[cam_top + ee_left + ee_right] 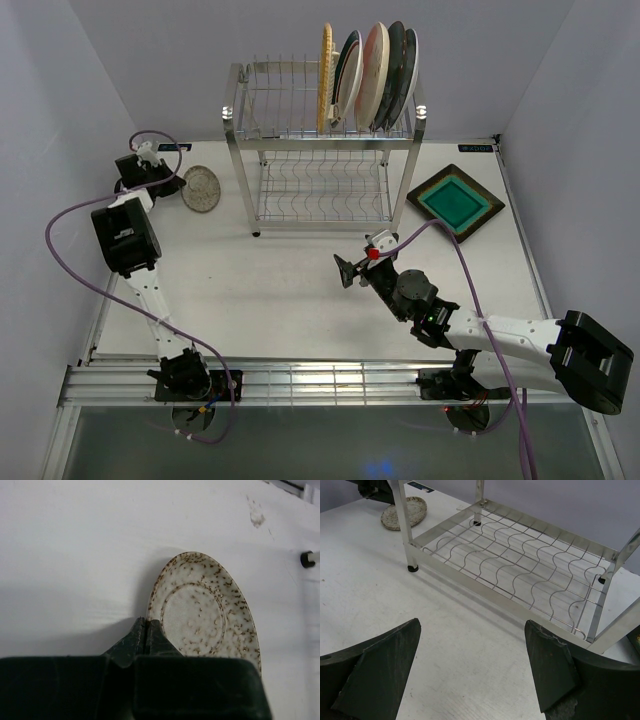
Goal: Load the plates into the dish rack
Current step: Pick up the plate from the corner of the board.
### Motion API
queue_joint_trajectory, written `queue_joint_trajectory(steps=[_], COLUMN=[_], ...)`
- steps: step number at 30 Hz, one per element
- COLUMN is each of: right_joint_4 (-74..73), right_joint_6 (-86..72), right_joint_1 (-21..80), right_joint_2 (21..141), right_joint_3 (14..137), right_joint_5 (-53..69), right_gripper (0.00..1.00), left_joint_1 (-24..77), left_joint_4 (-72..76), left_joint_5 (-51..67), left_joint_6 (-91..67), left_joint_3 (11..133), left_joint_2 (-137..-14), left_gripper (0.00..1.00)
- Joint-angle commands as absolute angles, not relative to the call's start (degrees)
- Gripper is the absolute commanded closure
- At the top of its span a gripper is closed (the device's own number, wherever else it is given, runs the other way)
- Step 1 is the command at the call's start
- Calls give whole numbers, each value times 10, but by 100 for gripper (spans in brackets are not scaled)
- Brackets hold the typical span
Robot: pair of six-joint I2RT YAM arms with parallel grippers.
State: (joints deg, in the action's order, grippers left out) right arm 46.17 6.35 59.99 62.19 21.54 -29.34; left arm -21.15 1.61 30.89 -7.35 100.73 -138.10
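**Left fingers (145, 632) shut at the rim of the small speckled plate (200, 610)**

Left fingers pressed tight together, tip against tip, right at the near rim of the small speckled plate. No edge of the plate visible between them, so impossible to tell whether any of the rim is pinched. Plate itself on the tabletop (280, 290), left of the dish rack (320, 190) and just beside its front left post.

Right fingers (347, 271) spread wide apart, holding nothing. Hanging over bare tabletop in front of the dish rack, pointed toward its lower shelf. Lower shelf of wavy wire without any plate on it.

On the upper tier, toward the right end: five standing plates (375, 75), upright on edge in the slots, close side by side. Yellow woven one at the left of the row, then a green-rimmed white, then a pink-cream. Last two too edge-on to tell apart.

Brown square plate (455, 200) with teal centre flat on the tabletop, right of the dish rack, turned corner-on, well apart from both pairs of fingers.
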Motion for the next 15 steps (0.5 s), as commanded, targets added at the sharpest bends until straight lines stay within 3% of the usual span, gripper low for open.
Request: queue_joint_trajectory(steps=[1,8,15], right_joint_4=[473,470,465], right_joint_6=[56,53,50], right_joint_1=[597,597,597], right_joint_2=[611,616,616], right_joint_3=[225,229,233], right_joint_5=[-291,-284,-275], right_gripper=[10,10,10], left_joint_1=[-247,-295,-318], left_joint_4=[18,4,-20], left_joint_5=[373,520,592], left_joint_6=[-73,-32,59], left_joint_3=[933,832,677], left_joint_2=[-1318,-1265,-1155], left_gripper=[100,100,100])
